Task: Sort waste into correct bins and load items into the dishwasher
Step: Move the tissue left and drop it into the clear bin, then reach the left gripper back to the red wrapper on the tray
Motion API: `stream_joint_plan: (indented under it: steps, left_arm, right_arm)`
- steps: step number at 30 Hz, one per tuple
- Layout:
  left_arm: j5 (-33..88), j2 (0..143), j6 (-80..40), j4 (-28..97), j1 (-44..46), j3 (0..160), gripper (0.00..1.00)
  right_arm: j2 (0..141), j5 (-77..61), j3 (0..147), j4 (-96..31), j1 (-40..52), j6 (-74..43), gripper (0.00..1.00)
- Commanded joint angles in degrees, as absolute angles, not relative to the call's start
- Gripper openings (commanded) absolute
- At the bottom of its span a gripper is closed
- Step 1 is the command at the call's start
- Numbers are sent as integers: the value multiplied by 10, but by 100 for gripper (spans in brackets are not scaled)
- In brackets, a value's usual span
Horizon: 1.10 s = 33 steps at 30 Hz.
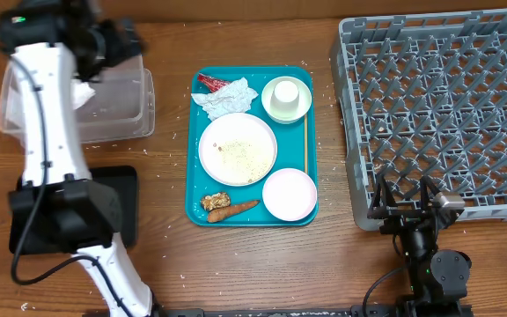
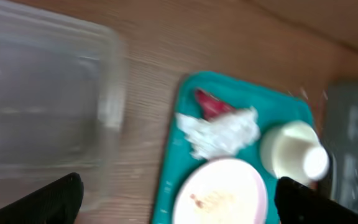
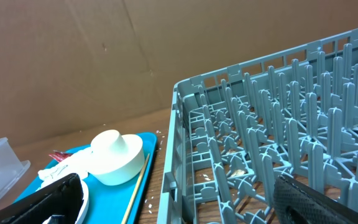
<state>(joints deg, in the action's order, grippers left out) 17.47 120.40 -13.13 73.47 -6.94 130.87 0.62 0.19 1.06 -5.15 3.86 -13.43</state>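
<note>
My left gripper [image 1: 123, 42] is open and empty above the clear tub [image 1: 126, 119], which holds a white napkin [image 1: 83, 92]. Its wrist view, blurred, shows the open fingers [image 2: 179, 202], the tub [image 2: 42, 106], a red wrapper [image 2: 209, 103], a crumpled napkin [image 2: 221, 132] and the plate [image 2: 222, 196]. On the teal tray [image 1: 195, 132] lie the wrapper [image 1: 209, 82], the napkin [image 1: 227, 98], a bowl with an upturned cup in it, a plate [image 1: 238, 148] with rice grains, a bowl [image 1: 289, 194], a brown chunk [image 1: 216, 202], a carrot piece [image 1: 238, 209] and a wooden stick [image 1: 305, 141]. My right gripper [image 1: 409, 210] is open and empty at the grey rack's [image 1: 438, 106] front left corner.
The black tray [image 1: 121, 198] lies at the front left, partly hidden by my left arm. The right wrist view shows the open fingers [image 3: 179, 205], the rack wall [image 3: 185, 130], the upturned cup in its bowl [image 3: 117, 158] and the stick [image 3: 138, 180]. Rice grains are scattered on the wooden table.
</note>
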Motion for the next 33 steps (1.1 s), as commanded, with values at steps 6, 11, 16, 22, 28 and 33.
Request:
stream_joint_plan:
  steps: [6, 11, 16, 22, 28, 33]
  left_arm:
    - [94, 1215, -107, 593, 110, 1143, 100]
    - [6, 1215, -107, 470, 157, 1057, 95]
    - [-42, 1215, -151, 396, 170, 995, 79]
    - [-49, 1227, -176, 348, 168, 956, 77]
    - [-48, 1271, -177, 333, 168, 956, 78]
    - [-45, 1282, -178, 316, 168, 956, 78]
  right_arm:
    - [2, -1, 4, -48, 41, -131, 100]
    - [2, -1, 4, -48, 41, -130, 100]
    - [2, -1, 4, -48, 41, -131, 100]
    - [2, -1, 4, -48, 41, -131, 100]
    - [2, -1, 4, -48, 41, -131, 100]
    - [2, -1, 4, -48, 41, -131, 100]
